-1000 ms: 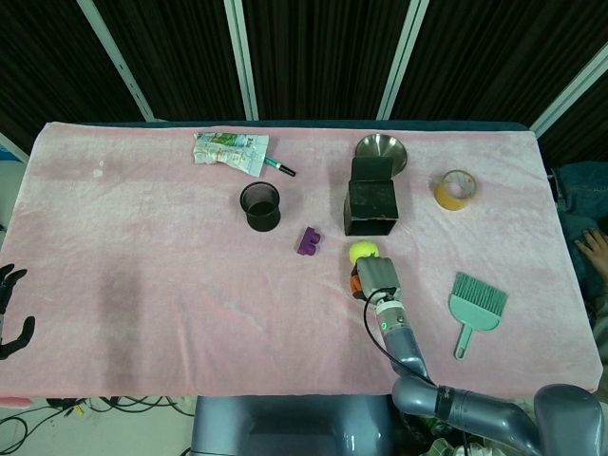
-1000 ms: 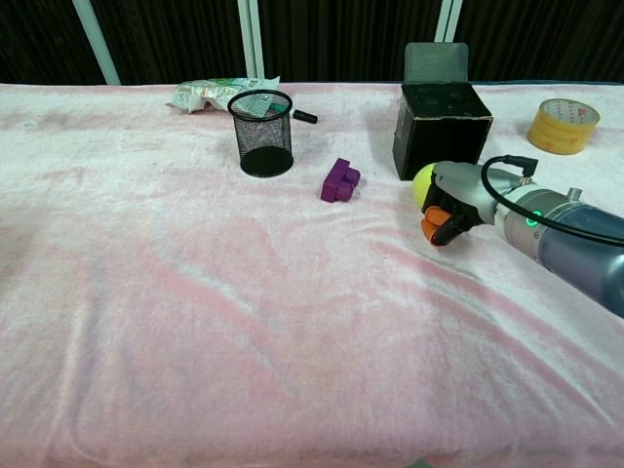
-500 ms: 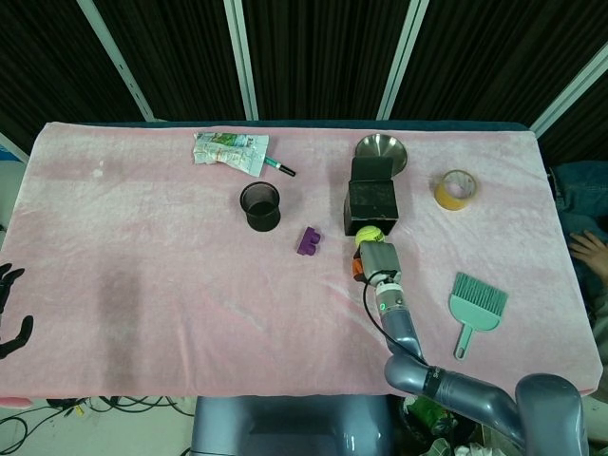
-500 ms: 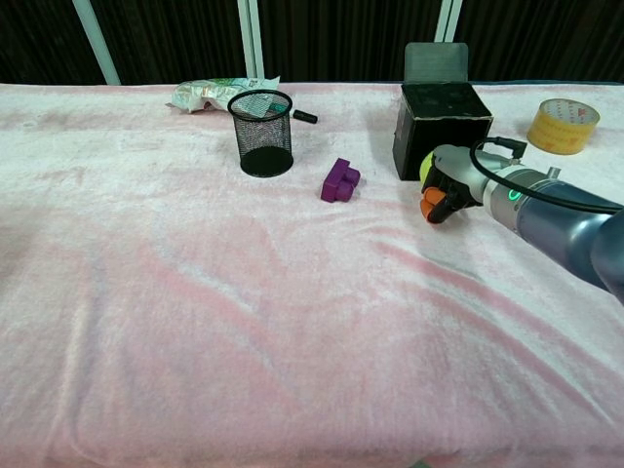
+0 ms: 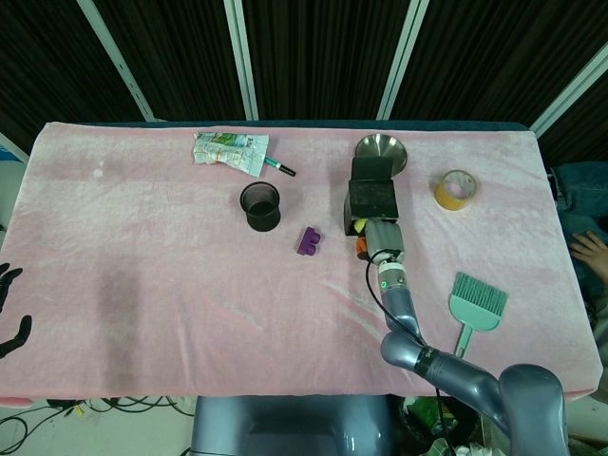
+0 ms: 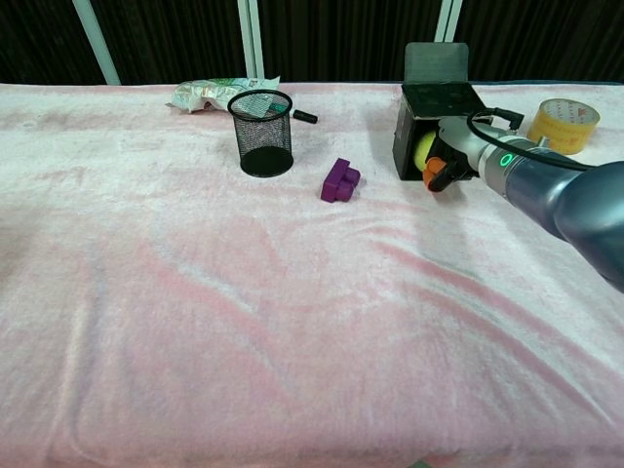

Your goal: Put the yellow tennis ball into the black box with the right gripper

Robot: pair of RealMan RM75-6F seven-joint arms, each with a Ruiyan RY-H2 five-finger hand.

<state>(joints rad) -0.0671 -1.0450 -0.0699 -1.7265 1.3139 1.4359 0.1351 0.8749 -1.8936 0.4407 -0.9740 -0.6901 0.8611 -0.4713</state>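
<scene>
Pink tablecloth [image 5: 142,275]; right hand [image 6: 450,156] w/ yellow tennis ball [image 6: 424,147] against black box [image 6: 434,101].

Fuzzy pink cloth [image 5: 142,275], matt black box [image 5: 370,199]

Dark curtains [image 5: 313,57] behind pink table [image 5: 142,285]

Even overhead light is flooding the pink cloth [image 5: 142,275]; shadows are staying soft and short. Both views are reading sharp, no motion blur. Steel bowl [image 5: 381,149] is catching mild glare. Dark backdrop is rendering near black.
</scene>
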